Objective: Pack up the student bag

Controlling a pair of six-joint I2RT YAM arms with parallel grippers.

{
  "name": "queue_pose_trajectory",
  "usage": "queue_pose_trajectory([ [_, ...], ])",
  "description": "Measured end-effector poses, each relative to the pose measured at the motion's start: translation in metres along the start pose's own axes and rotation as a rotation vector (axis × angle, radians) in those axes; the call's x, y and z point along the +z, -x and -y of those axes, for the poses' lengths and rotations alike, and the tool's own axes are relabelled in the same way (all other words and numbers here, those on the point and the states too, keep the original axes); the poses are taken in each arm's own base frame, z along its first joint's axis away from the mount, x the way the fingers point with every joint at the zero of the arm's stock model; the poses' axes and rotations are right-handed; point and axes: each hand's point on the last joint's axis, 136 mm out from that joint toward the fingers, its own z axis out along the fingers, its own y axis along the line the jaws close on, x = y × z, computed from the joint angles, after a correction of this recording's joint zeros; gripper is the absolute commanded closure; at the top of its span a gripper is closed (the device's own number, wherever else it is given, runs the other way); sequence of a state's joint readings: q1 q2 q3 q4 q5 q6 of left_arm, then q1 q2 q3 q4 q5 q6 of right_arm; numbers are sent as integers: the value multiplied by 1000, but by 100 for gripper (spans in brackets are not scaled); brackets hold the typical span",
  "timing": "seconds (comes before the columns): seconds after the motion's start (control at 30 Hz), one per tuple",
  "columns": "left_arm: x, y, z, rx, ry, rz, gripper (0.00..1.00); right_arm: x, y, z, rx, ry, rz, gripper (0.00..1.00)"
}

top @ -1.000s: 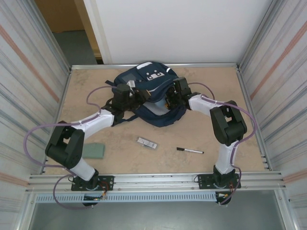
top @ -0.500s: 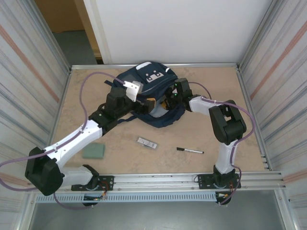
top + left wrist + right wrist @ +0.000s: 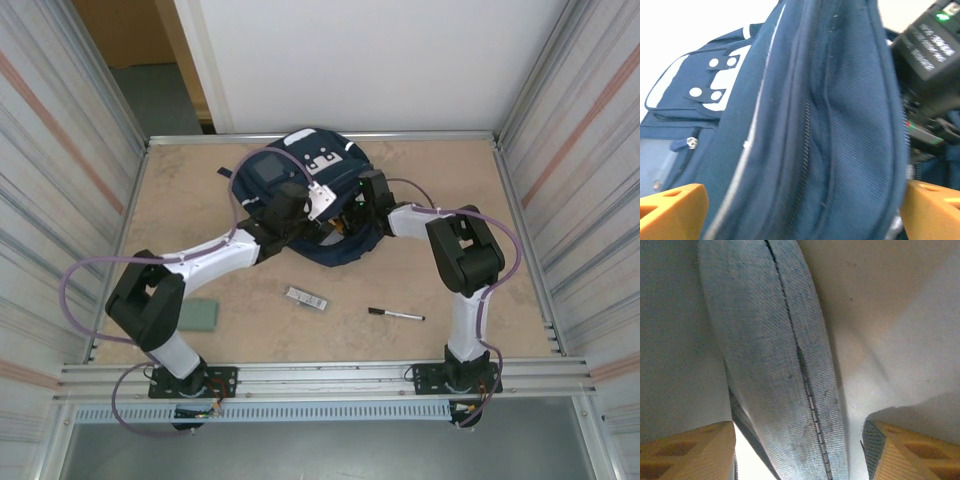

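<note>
From my station the student bag (image 3: pixel 300 165) lies at the far middle of the worktop (image 3: pixel 450 180), close to the back wall, with its white patches turned upward. Both arms reach in to it from either side.

The left hand (image 3: pixel 330 210) is over the near part of the bag. On its wrist camera the two orange fingers (image 3: pixel 670 210) sit at the opposite edges of the picture, spread wide. A thick navy fold with a zip line and a thin pale stripe rises between them. I see the hand straddling that fold, not pinching it.

The right hand (image 3: pixel 358 205) is pushed into the bag from the right, just beside the left one. Its wrist camera looks at pale lining, and a band of fabric with a zip (image 3: pixel 790 365) runs down between its orange fingers (image 3: pixel 685 452). Those fingers stand apart. Light shows between the band and the left finger, and a little lining shows beside the other one, so I see nothing clamped.

Nearer the arm bases, well apart from the bag, lie three loose things. They are a green block (image 3: pixel 195 314) on the left, a small flat pack (image 3: pixel 305 298) in the middle and a black pen (image 3: pixel 395 314) to the right.
</note>
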State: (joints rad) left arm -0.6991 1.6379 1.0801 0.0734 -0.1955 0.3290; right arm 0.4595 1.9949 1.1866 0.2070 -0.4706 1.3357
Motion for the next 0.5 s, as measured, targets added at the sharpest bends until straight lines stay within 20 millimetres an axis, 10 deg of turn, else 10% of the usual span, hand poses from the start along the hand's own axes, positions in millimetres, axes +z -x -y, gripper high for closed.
queue_pose_trajectory([
  [0.17,9,1,-15,42,105,-19,90,4,-3,0,-1,-13,27,33],
  [0.5,1,25,-26,39,129,5,97,2,0,4,14,-6,75,42],
])
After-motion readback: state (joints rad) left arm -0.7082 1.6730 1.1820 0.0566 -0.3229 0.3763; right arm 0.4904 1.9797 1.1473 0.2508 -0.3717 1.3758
